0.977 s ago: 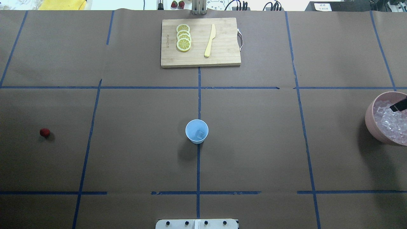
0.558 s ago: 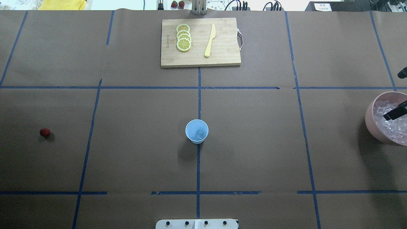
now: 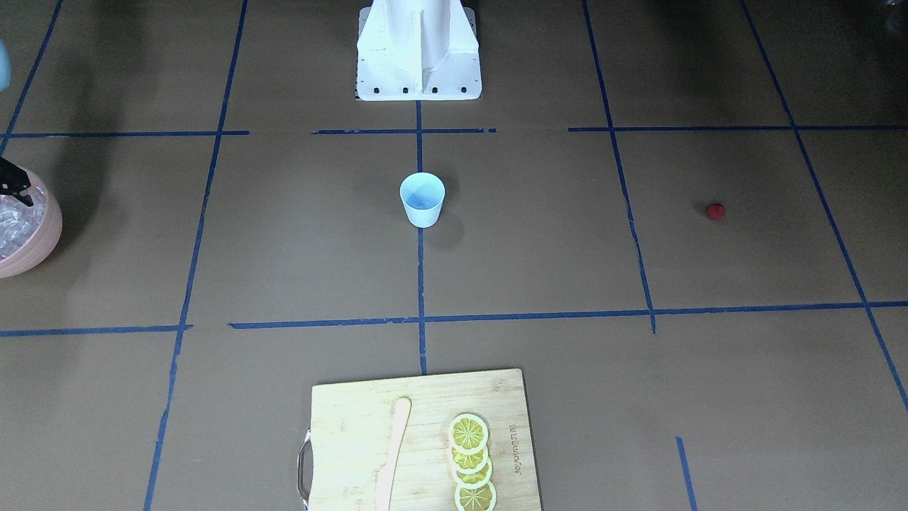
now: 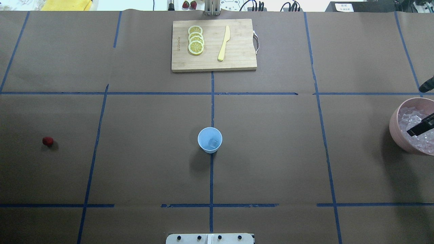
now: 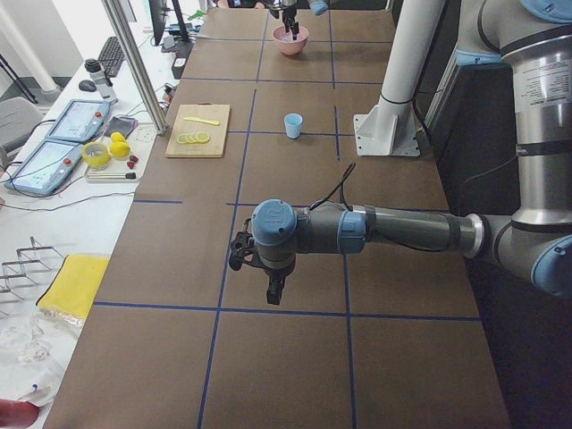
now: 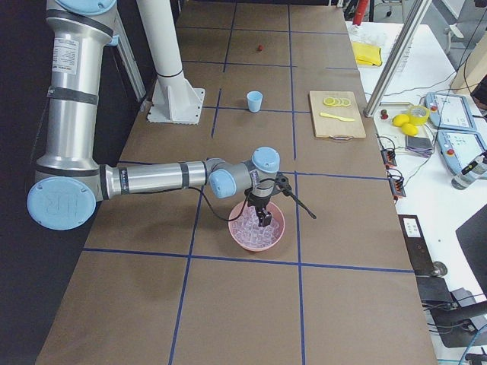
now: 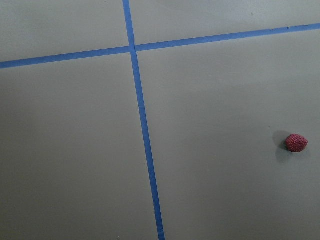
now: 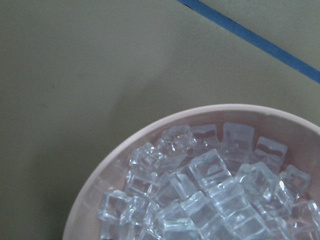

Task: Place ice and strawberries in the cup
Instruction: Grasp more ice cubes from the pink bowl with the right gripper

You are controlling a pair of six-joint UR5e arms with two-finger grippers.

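1. At the middle of the table [image 4: 271, 162] stands one cup [image 4: 210, 140] with one ice cube [image 4: 213, 144] inside.
2. One strawberry [image 4: 47, 141] lies well apart, on the robot's left.
3. One pink bowl [image 4: 394, 130] holds a heap of ice [image 8: 210, 190], too many cubes to count.
4. The right gripper [image 6: 263, 219] hangs over that heap; how wide its jaws stand cannot be told.
5. The left gripper [image 5: 273, 293] is above bare table; its jaws cannot be told either.
6. One cutting board [image 4: 237, 59] carries four lemon slices [image 4: 196, 40] and one knife [image 4: 224, 43].

cup [image 4: 204, 136] alone mid-table, strawberry [image 4: 47, 141], pink bowl [image 4: 395, 130] and cutting board [image 4: 240, 44] well apart, bare paper [image 4: 271, 152] between

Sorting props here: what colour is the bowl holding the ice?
The bowl is pink, clearest in the right wrist view.
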